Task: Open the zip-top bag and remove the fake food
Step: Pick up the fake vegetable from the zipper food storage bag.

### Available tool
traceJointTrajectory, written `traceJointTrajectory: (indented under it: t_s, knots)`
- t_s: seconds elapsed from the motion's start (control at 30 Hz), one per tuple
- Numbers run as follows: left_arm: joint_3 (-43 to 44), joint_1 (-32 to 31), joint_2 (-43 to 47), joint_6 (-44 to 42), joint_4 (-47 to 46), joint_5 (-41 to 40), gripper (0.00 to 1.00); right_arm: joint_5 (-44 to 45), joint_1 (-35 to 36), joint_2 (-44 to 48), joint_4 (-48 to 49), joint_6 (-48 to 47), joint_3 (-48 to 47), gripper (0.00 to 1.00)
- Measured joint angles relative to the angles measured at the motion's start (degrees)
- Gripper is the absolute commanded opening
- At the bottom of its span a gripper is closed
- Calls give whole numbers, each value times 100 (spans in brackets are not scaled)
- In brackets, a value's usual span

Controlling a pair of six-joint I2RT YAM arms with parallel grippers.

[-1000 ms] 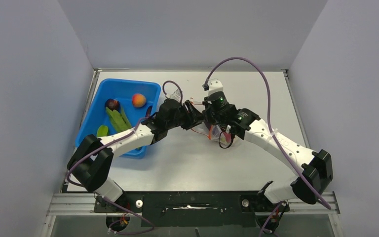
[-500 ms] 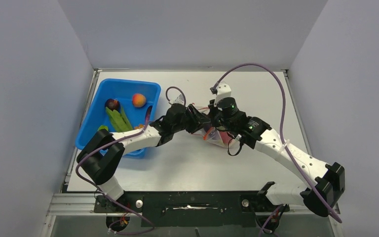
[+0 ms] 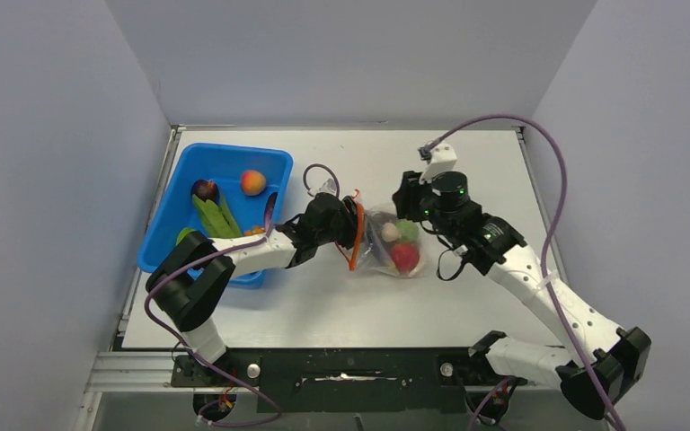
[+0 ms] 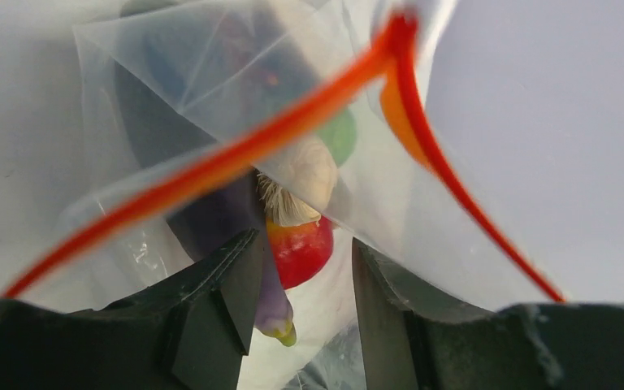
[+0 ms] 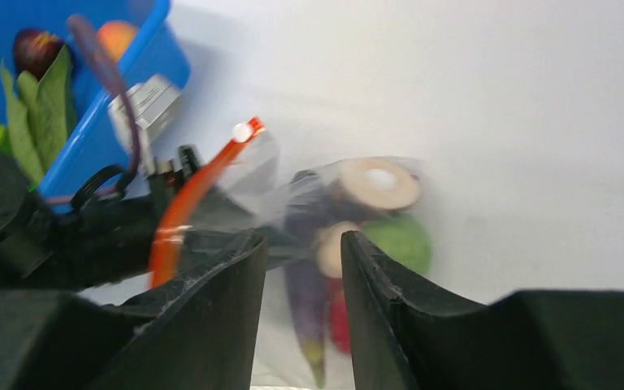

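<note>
**K:** Right arm has backed off slightly to the right over the last second. The right pincer (image 5: 302, 236) let go on the way and its jaws are spread with nothing between them. The two wrists are still close to the bag.

**M:** Where's the bag?

**K:** The zip-top bag (image 3: 386, 247) lies mid-table (image 3: 341, 301), between the two pincers and well apart from the blue bin (image 3: 234, 162) on the left. Its mouth faces left.

**M:** Mouth open?

**K:** Yes. In the left wrist view the zipper strip (image 4: 236, 154) splits from one corner into two lines that run down either side of the left pincer (image 3: 350, 228). It looks like the pincer sits at the mouth or just inside. Its jaws are spread, not pinching anything I can see.

**M:** Food?

**K:** Some of the fake food (image 3: 402, 256) is in the bag. I see the red fruit (image 4: 301, 252), mushroom (image 4: 305, 166), green ball (image 5: 398, 240) and purple piece (image 5: 305, 301). The red fruit is dead ahead between the left jaws.

**M:** Step?

**K:** My read: opening is done and removal is just starting. Next, the left arm pushes deeper, centres on the red fruit, closes and pulls out to the left. The right arm likely has to pin the closed end, or the bag drags along. The film could also fold into the jaws.
</note>
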State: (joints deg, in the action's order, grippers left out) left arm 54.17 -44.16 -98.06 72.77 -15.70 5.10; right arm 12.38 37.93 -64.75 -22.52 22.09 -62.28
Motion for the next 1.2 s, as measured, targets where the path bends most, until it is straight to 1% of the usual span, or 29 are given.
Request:
traceJointTrajectory:
  t_s: [0.1, 0.2, 0.3, 0.37, 0.53, 0.63, 0.87, 1.03, 1.1, 1.2]
  knots:
    - [-127, 0, 0, -37, 37, -13, 44, -90, -702, 415, 42, 166, 308, 33]
    - [-221, 2, 15, -140, 131, -26, 46, -457, -1674, 732, 57, 396, 730, 28]
    - [-369, 7, 181, -225, 251, -42, 47, -1152, -2553, 636, 42, 647, 1023, 25]
    - [-470, 7, 332, -273, 299, -39, 48, -1582, -2839, 391, 11, 802, 1180, 25]
    - [-640, 7, 509, -289, 280, -33, 48, -2575, -2889, -221, -28, 1047, 1550, 21]
    - [-732, 4, 511, -289, 306, -4, 49, -3095, -2885, -522, -20, 1178, 1622, 21]
    - [-734, -2, 476, -332, 302, 122, 53, -3875, -2844, -999, 232, 1294, 1637, 23]
    - [-730, -9, 273, -442, 308, 236, 57, -3891, -2710, -1316, 229, 1276, 1639, 24]
    - [-728, -28, 192, -474, 317, 262, 64, -3858, -2603, -1445, 227, 1261, 1639, 25]
    - [-728, -55, 107, -560, 319, 310, 65, -3724, -2424, -1569, 225, 1250, 1639, 31]
